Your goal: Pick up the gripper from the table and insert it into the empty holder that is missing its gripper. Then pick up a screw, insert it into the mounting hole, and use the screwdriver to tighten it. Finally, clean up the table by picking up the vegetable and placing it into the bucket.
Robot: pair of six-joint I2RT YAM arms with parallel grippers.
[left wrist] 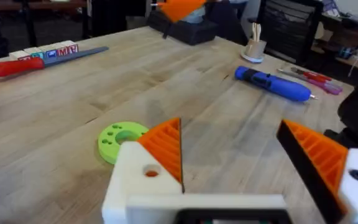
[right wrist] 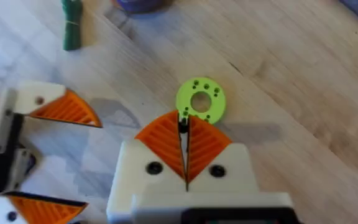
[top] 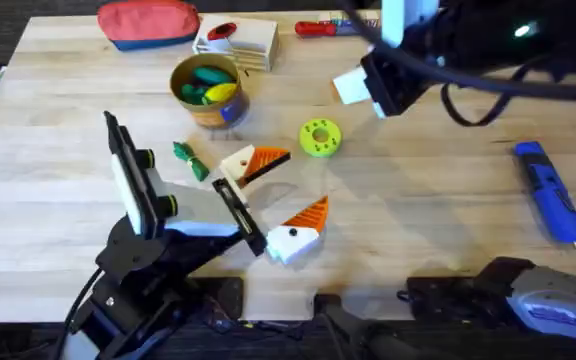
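Pale wooden table (top: 448,220) carries all the work, and I use the lime-green plastic disc with a hole (top: 319,137) as landmark. Just above this disc hangs the right gripper (right wrist: 185,127), its orange pads pressed together on what looks like a small black screw (right wrist: 183,124). Such a screw is hard, light and easy to drop, so I think it is best held by the shank, with the tip free. Near the disc, on the side of the arm bases, the left gripper (top: 293,190) stands wide apart and holds nothing. One of the left gripper's own orange ribbed plastic finger pads already sits in its white angular plastic holder (left wrist: 135,180), but the mounting hole (left wrist: 149,172) looks empty. The small green toy vegetable (top: 190,160) lies well to the left of the disc; it is probably light, best pinched at its middle. The round gold-yellow tin bucket (top: 213,112), beyond the vegetable, already has green, blue and yellow toys inside. The blue pen-shaped powered screwdriver (top: 548,190) lies far right of the disc.
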